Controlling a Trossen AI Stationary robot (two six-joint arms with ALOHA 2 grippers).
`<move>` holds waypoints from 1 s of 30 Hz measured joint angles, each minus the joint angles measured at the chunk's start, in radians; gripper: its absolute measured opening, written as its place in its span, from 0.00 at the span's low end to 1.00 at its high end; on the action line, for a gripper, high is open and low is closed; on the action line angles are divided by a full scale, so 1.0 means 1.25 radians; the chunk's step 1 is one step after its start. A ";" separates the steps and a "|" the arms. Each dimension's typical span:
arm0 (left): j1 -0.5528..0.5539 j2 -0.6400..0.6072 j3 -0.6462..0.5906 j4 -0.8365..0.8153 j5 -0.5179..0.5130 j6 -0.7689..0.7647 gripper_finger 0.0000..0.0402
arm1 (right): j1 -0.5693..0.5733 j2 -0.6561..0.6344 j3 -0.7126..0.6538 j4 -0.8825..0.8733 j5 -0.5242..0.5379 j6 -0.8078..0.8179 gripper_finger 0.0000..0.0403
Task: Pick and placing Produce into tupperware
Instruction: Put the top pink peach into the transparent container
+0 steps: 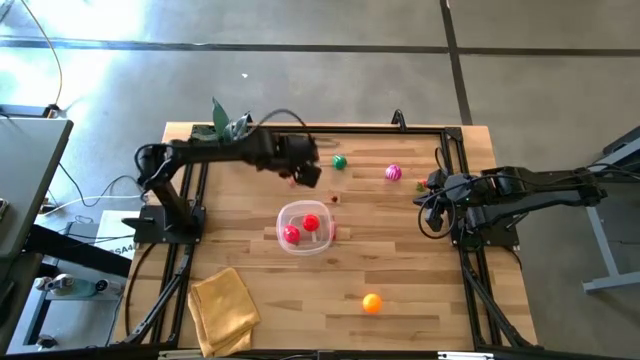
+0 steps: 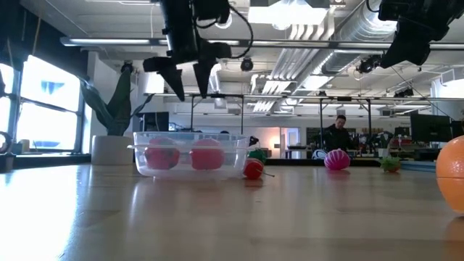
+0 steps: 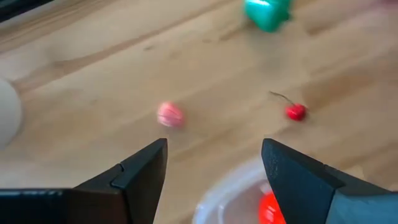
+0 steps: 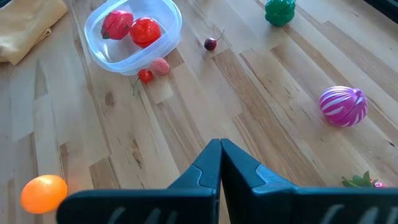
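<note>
From above, the clear tupperware (image 1: 304, 228) sat near the middle of the wooden table (image 1: 400, 290) with two red produce pieces (image 1: 301, 229) inside it, while the left gripper (image 1: 306, 172) hung over the boards just beyond the tub, and the right gripper (image 1: 432, 193) waited at the table's right edge. A green piece (image 1: 339, 162), a magenta striped piece (image 1: 393, 173) and an orange piece (image 1: 372, 302) lay loose on the wood, and a folded yellow cloth (image 1: 222, 308) lay at the near left corner. At table height, the left gripper (image 2: 187, 93) hovered above the tub (image 2: 190, 154), its fingers spread and empty. Through the left wrist camera, its fingers (image 3: 144, 168) stood apart over a pale pink piece (image 3: 170, 115) and a small red cherry (image 3: 295, 112), holding nothing. The right wrist camera showed its own fingers (image 4: 208, 165) pressed together, empty.
</note>
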State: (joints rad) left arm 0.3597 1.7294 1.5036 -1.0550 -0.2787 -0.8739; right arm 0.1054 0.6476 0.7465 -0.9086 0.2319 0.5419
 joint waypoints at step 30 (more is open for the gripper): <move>0.126 0.201 -0.010 0.019 0.139 0.089 0.84 | 0.000 0.000 0.000 0.000 0.000 0.000 0.00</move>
State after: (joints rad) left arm 0.5171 1.9804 1.4917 -1.0309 -0.1046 -0.7628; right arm 0.1051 0.6478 0.7464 -0.9087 0.2320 0.5418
